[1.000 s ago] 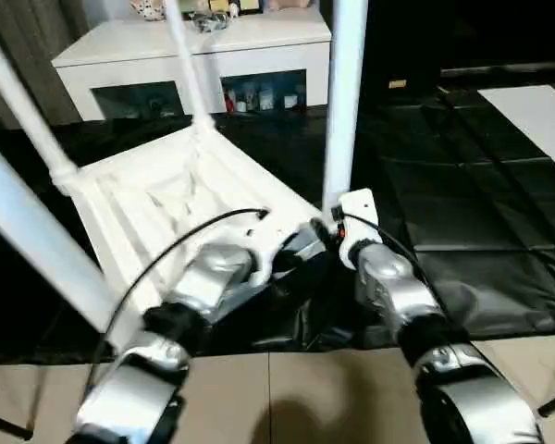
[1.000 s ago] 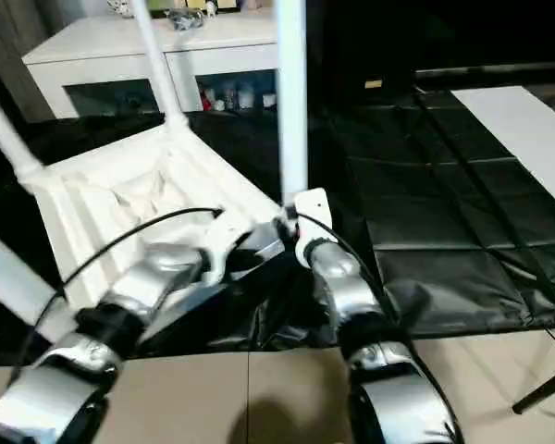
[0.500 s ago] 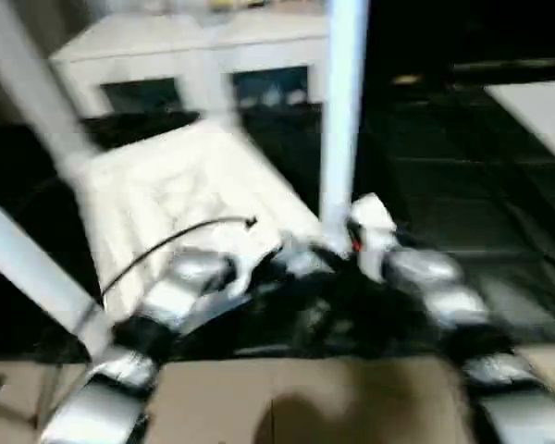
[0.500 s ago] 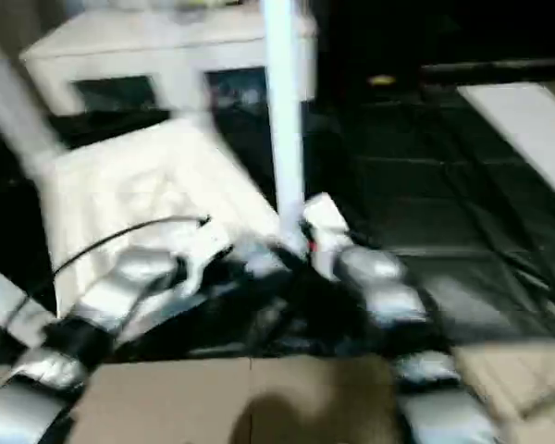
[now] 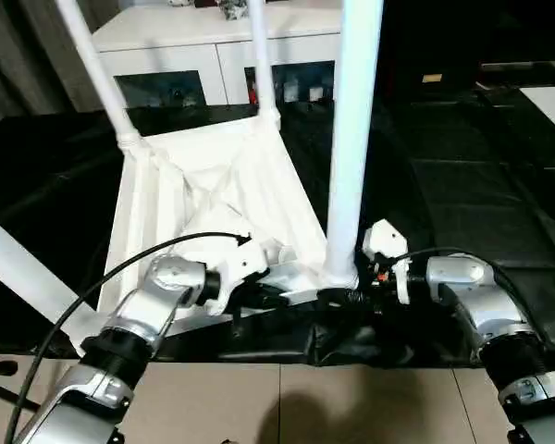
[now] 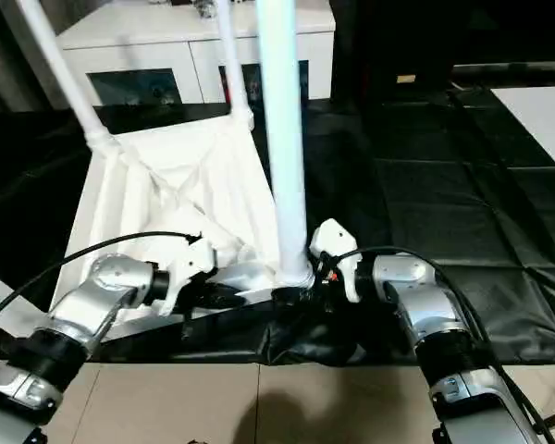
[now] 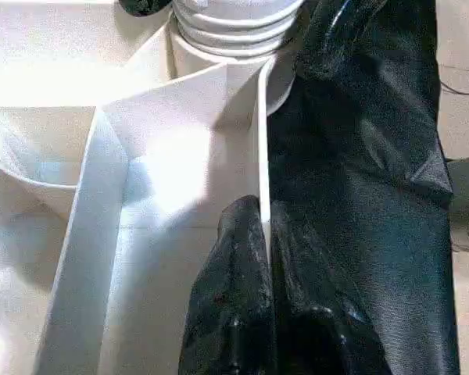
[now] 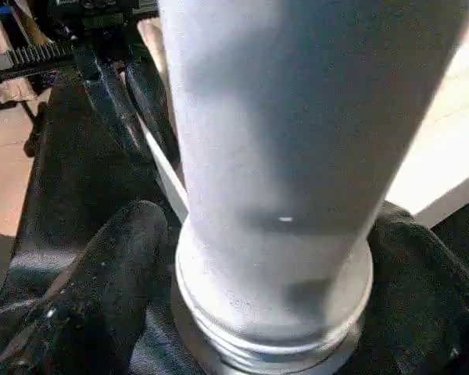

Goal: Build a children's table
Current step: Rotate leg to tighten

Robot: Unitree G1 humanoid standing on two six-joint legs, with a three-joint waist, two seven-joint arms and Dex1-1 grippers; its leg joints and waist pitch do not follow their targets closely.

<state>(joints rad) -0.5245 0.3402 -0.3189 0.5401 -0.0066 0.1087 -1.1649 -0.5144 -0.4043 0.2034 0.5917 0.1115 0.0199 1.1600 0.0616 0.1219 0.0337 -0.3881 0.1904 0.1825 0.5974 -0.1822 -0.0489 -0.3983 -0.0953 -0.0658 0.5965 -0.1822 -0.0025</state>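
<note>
On the black sheet [image 5: 462, 203] over the table, the white tabletop [image 5: 213, 199] lies upside down, ribbed side up, tilted toward the robot; four white legs rise from its corners. The near leg [image 5: 351, 139] stands upright in the near right socket, its threaded end seated there [image 8: 273, 344]; two far legs [image 5: 97, 69] [image 5: 259, 55] rise at the far corners, before the white cabinet [image 5: 213, 51] with dark glass doors; a fourth leg [image 5: 23, 268] slants across the left edge of the view. The left tool [image 5: 264, 296] is closed, pinching the thin near rim of the tabletop between its black fingers [image 7: 234, 297], just beside the socket. The right tool [image 6: 301, 294] sits at the base of the near leg, its fingers [image 8: 102, 281] spread wide on either side of the tube; whether they press on it I cannot tell. Beige floor tiles [image 5: 287, 407] show beneath the silver forearms.
</note>
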